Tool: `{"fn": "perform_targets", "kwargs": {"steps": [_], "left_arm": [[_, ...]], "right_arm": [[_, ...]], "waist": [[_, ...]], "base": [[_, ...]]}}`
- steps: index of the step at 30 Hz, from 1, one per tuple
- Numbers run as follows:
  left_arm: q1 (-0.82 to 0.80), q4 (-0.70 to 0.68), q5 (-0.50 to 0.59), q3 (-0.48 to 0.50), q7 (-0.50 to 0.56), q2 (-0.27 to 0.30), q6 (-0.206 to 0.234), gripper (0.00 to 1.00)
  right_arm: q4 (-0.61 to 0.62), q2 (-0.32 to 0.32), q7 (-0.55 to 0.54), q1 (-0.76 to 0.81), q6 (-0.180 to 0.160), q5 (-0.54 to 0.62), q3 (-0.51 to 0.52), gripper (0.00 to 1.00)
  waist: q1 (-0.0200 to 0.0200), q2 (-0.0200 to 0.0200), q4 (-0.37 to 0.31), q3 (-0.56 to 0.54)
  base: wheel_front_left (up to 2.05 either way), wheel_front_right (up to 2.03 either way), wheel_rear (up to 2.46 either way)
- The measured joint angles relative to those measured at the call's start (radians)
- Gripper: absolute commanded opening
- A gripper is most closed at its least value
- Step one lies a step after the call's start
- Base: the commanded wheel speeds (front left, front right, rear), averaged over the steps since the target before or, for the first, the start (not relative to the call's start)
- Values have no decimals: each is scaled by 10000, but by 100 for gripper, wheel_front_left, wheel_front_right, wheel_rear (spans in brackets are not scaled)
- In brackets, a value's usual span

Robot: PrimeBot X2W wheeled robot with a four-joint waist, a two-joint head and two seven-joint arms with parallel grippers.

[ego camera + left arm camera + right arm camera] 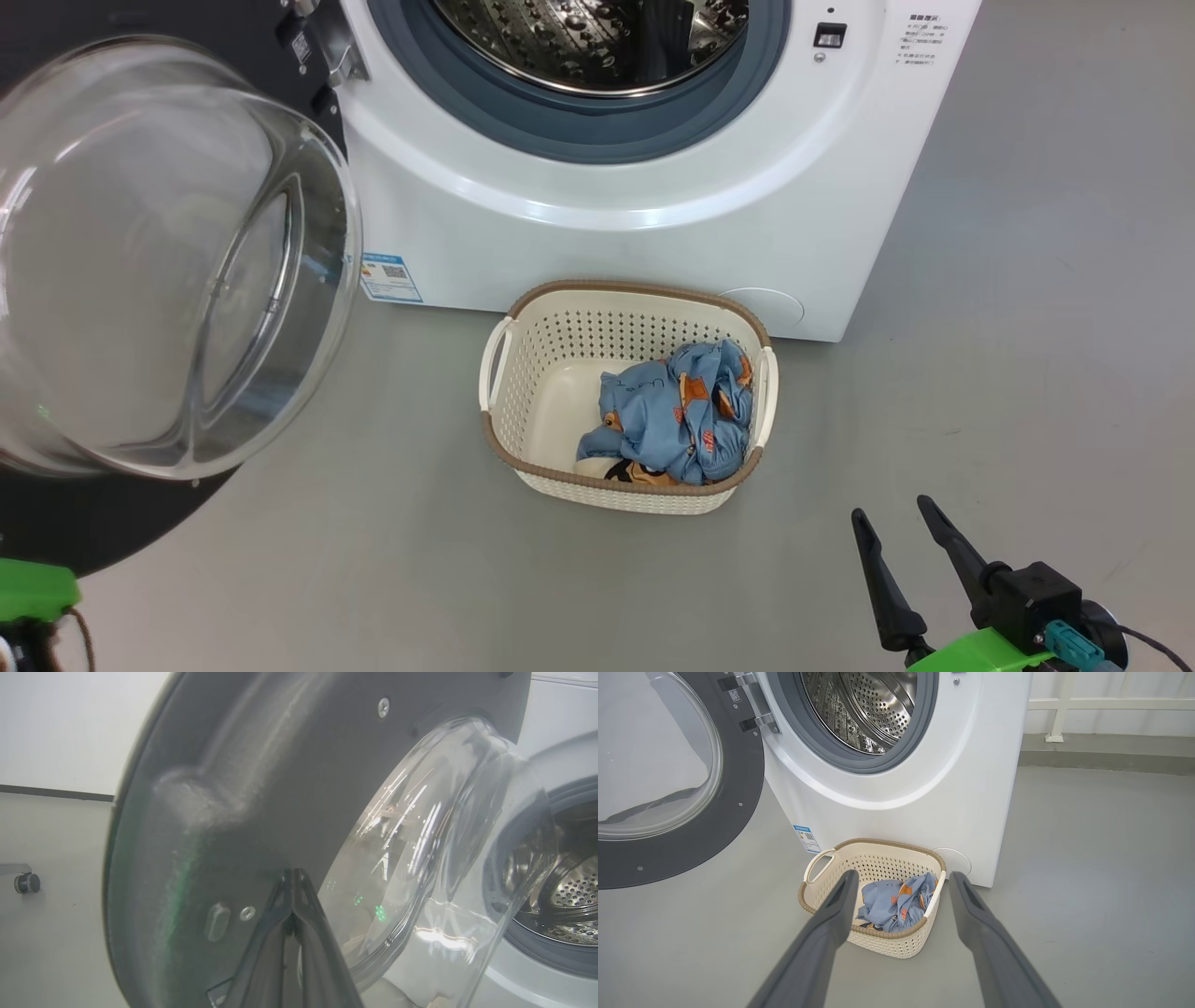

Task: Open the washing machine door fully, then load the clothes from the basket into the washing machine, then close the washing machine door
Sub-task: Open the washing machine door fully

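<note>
Left end effector pinched together near washing machine door | right end effector spread | I fear snagging basket wall, not clothes

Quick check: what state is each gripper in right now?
Left gripper: closed, fingertips together, holding nothing.
Right gripper: open, empty.

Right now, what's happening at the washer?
On the white front-loading washing machine, the big round black-rimmed glass-bowl door stands swung open to the robot's left. The left gripper, fingers shut, points at its dark inner face; contact unclear. The right gripper hangs open and empty, short of the cream perforated plastic basket, which holds crumpled light blue printed clothes. No garment shows in the visible part of the steel drum.
</note>
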State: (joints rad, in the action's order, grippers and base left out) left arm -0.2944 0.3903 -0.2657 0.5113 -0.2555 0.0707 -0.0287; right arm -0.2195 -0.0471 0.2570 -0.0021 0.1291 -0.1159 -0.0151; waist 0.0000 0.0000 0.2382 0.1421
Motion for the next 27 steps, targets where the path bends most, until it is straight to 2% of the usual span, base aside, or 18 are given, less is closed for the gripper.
{"fn": "perform_targets", "kwargs": {"steps": [10, 14, 21, 27], "left_arm": [[-546, 1214, 535, 748, -10, 594, -309, 0], [-608, 1312, 692, 867, -10, 662, -385, 0], [-607, 704, 928, 871, -10, 430, -614, 0], [-506, -232, 1151, 696, -10, -61, -748, 0]], "right_arm": [[-25, 0, 0, -177, 0, -2, -50, 100], [-23, 0, 0, -199, 0, -2, -38, 100], [-21, 0, 0, -199, 0, -4, -10, 100], [-38, 0, 0, -198, 0, -104, 4, 100]], "waist": [[0, 0, -186, -58], [0, 0, -245, -62], [0, 0, -270, -71], [0, 0, -259, -192]], "base": [[0, 0, 0], [0, 0, 0], [0, 0, 0], [0, 0, 0]]}}
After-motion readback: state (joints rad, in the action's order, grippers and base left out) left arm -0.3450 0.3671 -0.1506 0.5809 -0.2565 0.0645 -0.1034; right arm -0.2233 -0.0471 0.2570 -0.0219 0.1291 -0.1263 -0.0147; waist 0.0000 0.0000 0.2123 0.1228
